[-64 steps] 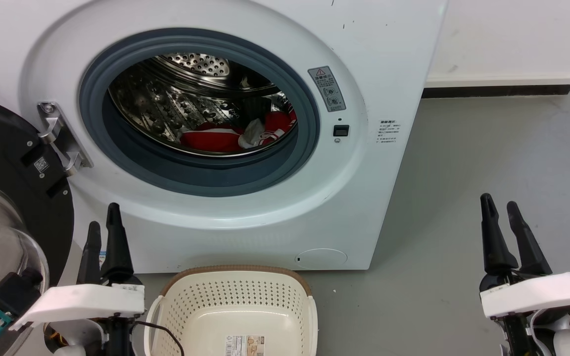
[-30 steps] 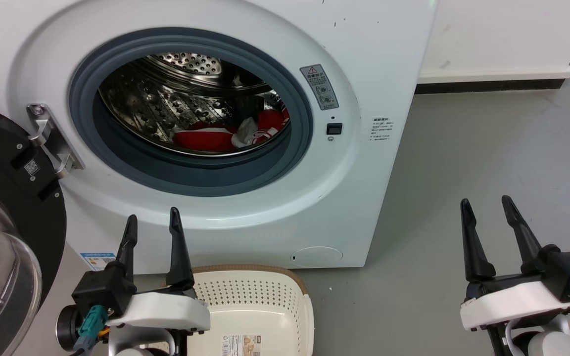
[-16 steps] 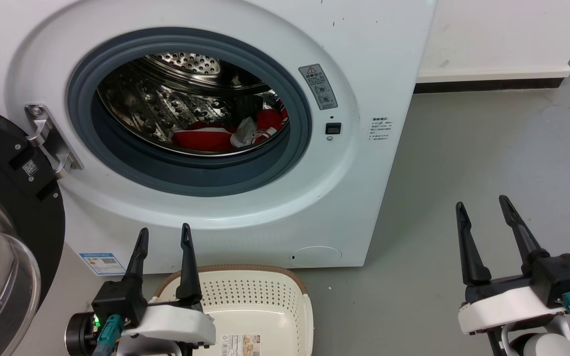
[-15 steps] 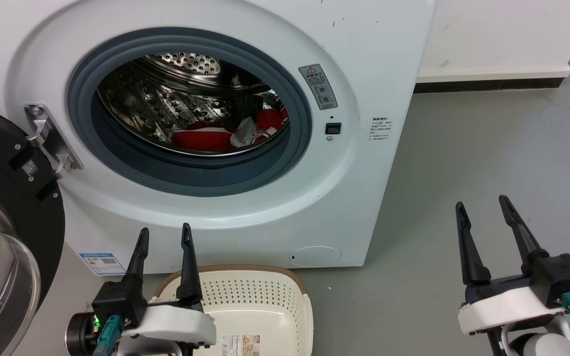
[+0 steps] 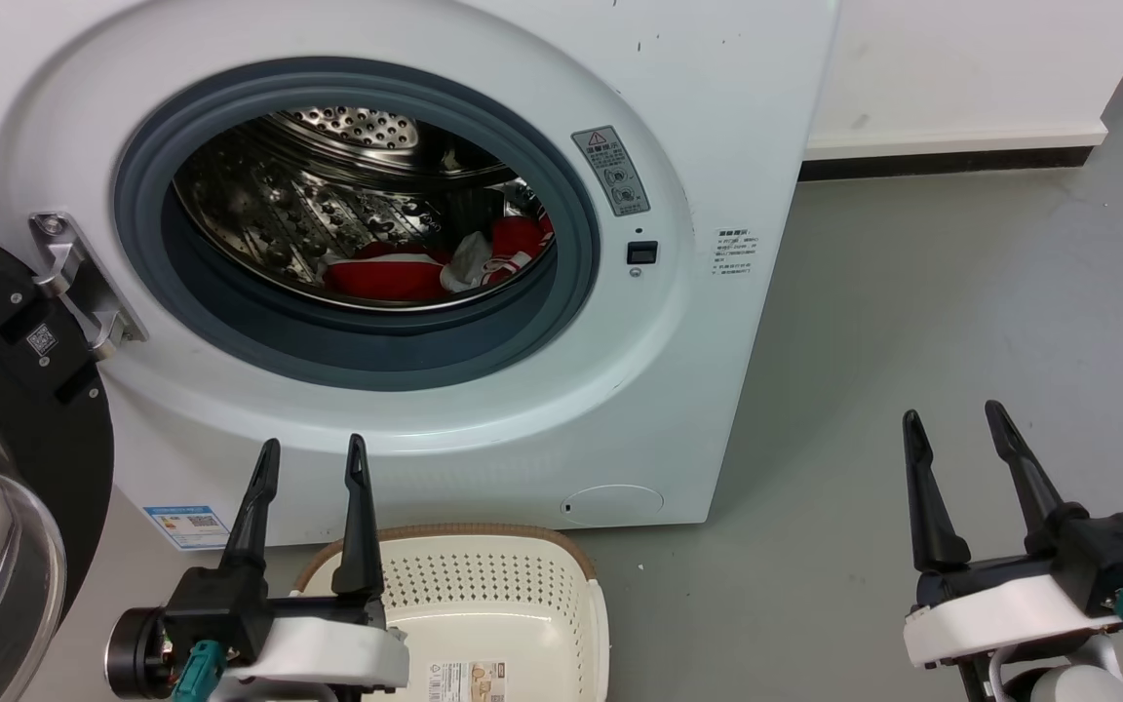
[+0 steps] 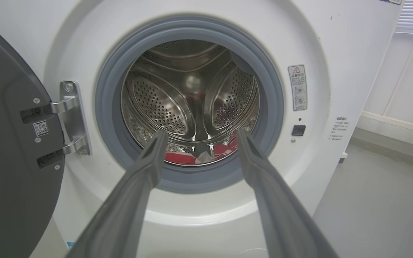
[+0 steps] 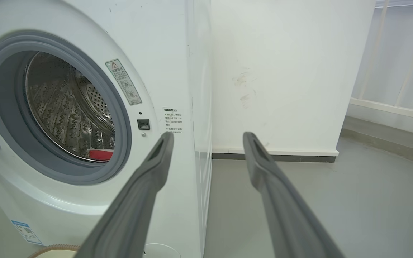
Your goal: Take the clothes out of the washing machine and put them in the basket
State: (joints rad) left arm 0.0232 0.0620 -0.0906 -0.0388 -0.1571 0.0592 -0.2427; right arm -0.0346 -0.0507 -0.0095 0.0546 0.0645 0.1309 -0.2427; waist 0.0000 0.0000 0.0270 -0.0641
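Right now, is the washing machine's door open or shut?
Open. The door hangs swung out at the left on its hinge, and the red clothes show inside the drum.

Red white-striped clothes [image 5: 396,275], white washing machine [image 5: 484,429], cream brown-rimmed basket [image 5: 484,595].

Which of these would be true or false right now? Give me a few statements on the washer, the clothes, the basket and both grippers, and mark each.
1. The washing machine has its door open. True.
2. The clothes lie in the basket. False: they lie in the drum.
3. The left gripper has its fingers apart and holds nothing. True.
4. The right gripper is shut on a garment. False: it is open and empty, over the floor.
5. The basket stands in front of the washing machine. True.
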